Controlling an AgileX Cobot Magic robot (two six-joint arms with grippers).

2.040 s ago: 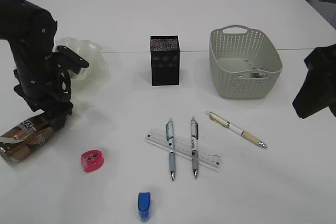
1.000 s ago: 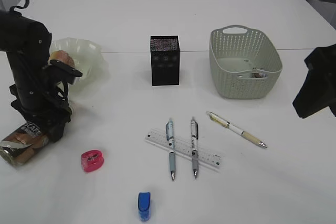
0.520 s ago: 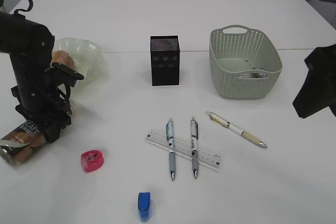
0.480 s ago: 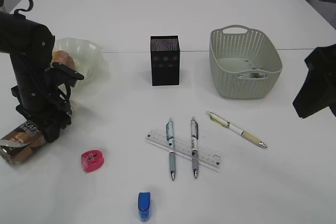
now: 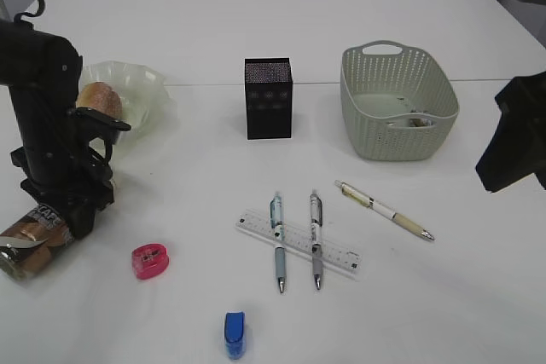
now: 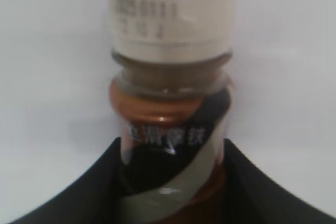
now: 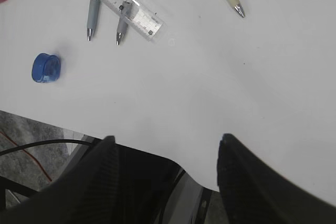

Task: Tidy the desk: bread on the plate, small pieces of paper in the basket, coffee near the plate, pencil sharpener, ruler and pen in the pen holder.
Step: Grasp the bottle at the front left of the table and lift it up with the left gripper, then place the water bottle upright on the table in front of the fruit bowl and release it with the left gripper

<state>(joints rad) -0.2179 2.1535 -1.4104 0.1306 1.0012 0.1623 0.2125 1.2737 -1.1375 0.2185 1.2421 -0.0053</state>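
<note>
My left gripper points down at the far left and is shut on the brown coffee bottle, which lies tilted on the table. In the left wrist view its fingers flank the bottle, white cap away from me. The bread sits on the pale plate behind it. Two pens lie across the clear ruler; a third pen lies to the right. A pink sharpener and a blue sharpener lie in front. My right gripper is open and empty.
The black pen holder stands at mid table. The green basket stands to its right with a scrap of paper inside. The right arm hovers at the right edge, over the table's front edge in its wrist view.
My left arm has come down a little and its gripper has closed on the bottle, which stayed about where it lay. The bread on the plate came into sight. The right arm has not moved.
</note>
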